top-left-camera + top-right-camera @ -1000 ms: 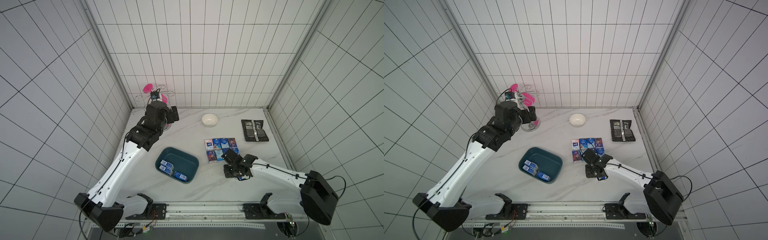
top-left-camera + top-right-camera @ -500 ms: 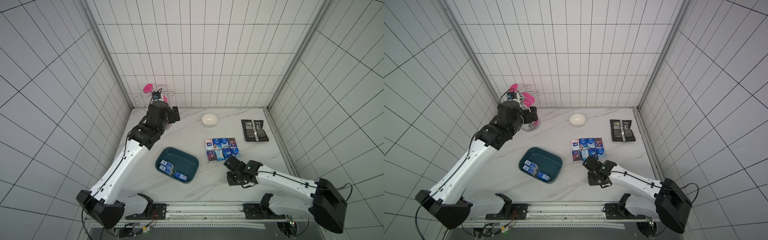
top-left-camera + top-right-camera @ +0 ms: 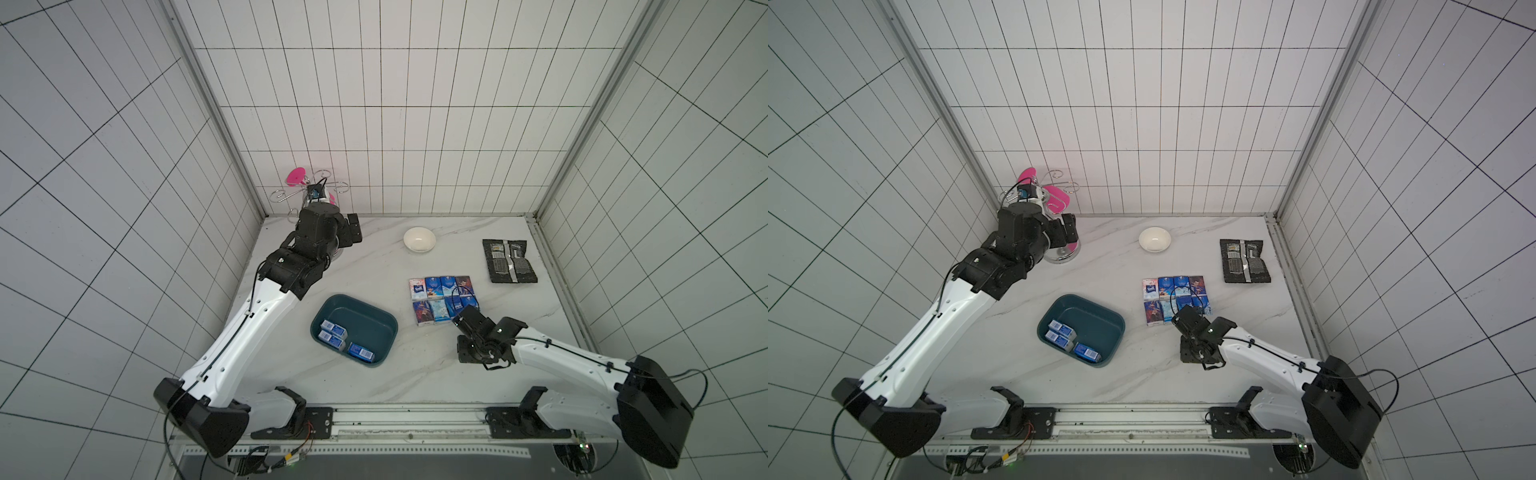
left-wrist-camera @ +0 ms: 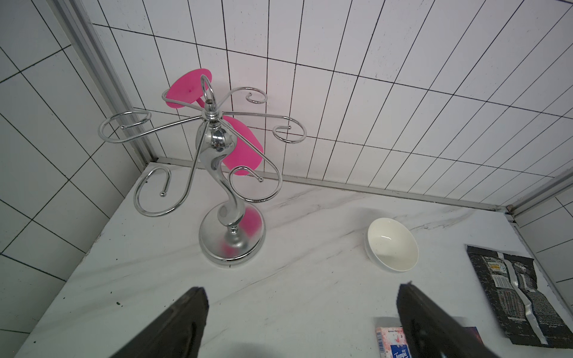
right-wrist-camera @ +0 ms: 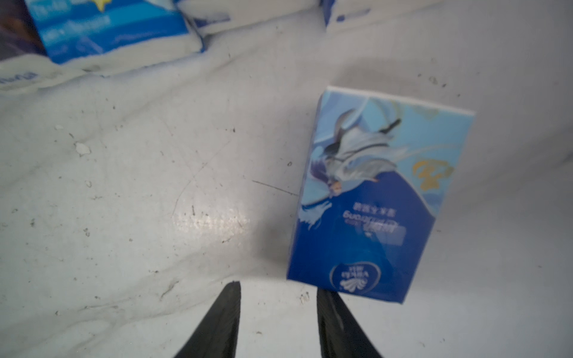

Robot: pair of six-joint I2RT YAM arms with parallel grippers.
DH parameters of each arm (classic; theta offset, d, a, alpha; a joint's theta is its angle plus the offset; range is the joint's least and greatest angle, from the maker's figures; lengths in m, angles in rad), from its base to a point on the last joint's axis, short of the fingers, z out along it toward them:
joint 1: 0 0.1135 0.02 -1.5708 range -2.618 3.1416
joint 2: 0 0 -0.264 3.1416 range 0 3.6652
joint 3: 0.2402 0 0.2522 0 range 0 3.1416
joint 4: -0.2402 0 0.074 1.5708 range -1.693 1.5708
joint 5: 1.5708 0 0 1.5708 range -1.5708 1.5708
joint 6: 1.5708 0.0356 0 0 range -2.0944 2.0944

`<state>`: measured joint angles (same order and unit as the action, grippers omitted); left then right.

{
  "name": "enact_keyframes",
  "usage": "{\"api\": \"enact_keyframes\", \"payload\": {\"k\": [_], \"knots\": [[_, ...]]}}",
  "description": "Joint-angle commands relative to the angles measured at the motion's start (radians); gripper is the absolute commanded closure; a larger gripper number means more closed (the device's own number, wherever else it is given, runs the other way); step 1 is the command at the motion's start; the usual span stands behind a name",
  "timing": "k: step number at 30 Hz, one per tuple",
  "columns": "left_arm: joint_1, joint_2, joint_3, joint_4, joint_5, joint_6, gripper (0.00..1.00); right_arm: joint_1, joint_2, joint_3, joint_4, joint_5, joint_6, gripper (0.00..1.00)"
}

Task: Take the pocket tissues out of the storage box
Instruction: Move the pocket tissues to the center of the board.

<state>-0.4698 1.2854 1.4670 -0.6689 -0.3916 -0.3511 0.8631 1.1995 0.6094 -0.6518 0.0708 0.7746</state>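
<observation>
Blue pack (image 5: 372, 198), lengthwise before right hand (image 5: 279, 286)

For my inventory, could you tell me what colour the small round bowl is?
The small round bowl is white, clearest in the left wrist view.

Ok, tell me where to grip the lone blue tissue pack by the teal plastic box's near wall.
Take the lone blue tissue pack from straight above, pinching across its narrow width at mid-length. It lies flat, label up, apart from the other two packs; the walls of the dark teal plastic box likely block any sideways approach.
</observation>
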Motion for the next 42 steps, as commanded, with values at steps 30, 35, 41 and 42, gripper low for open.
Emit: {"api": "enact_keyframes", "payload": {"k": [30, 35, 41, 42], "knots": [[0.007, -0.028, 0.006, 0.012, -0.014, 0.012, 0.01, -0.125, -0.009, -0.023, 0.020, 0.079, -0.040, 0.54], [0.008, -0.026, 0.005, 0.012, -0.004, 0.008, 0.02, -0.130, -0.002, -0.020, 0.029, 0.047, -0.048, 0.54], [0.010, -0.026, 0.003, 0.012, -0.009, 0.009, 0.01, -0.066, -0.027, 0.001, -0.016, 0.066, -0.001, 0.55], [0.010, -0.025, 0.002, 0.014, -0.009, 0.009, 0.02, -0.056, -0.039, 0.009, -0.028, 0.074, 0.005, 0.55]]}}
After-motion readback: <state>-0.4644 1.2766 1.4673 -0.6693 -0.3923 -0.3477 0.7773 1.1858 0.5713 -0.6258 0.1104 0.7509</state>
